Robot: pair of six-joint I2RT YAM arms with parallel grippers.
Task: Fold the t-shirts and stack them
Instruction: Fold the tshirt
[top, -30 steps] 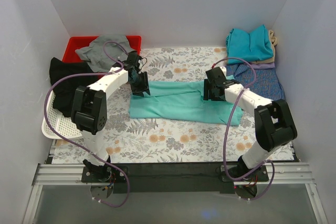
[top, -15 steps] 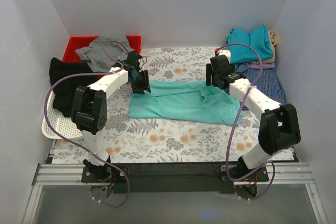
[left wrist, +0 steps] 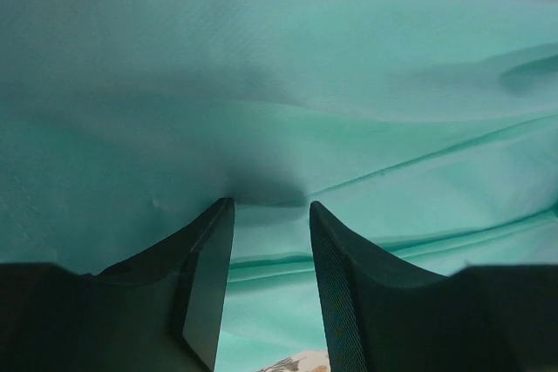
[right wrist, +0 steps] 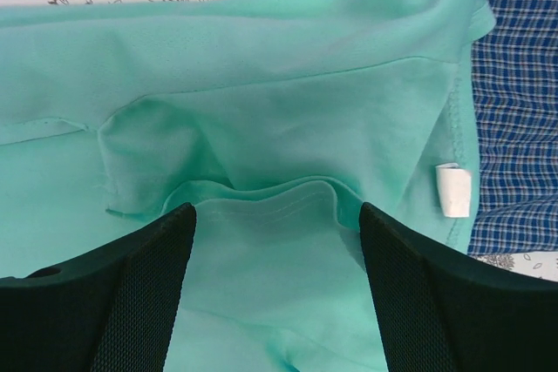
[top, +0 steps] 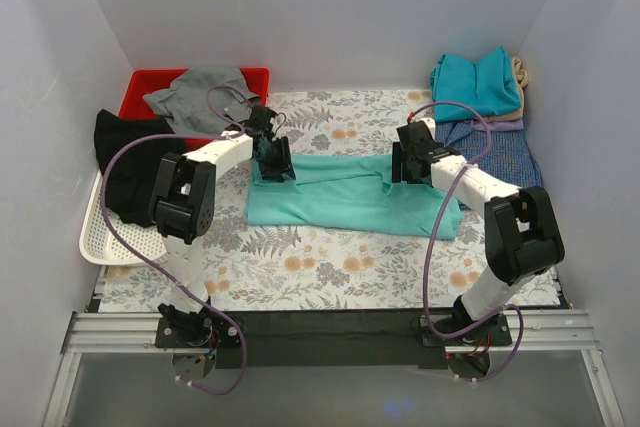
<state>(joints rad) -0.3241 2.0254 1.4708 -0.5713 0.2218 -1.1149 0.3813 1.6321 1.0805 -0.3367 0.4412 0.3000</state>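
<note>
Left jaws narrowly parted (tips denting cloth), right jaws wide, over mint tee (top: 340,209).

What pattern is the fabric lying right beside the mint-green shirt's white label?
It is a blue-checked cloth, a fine check, clearest in the right wrist view.

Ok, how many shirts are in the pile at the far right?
4: a teal shirt on top, a beige shirt and a lavender shirt peeking out under it, a blue check shirt at the bottom. More may be hidden inside.
</note>
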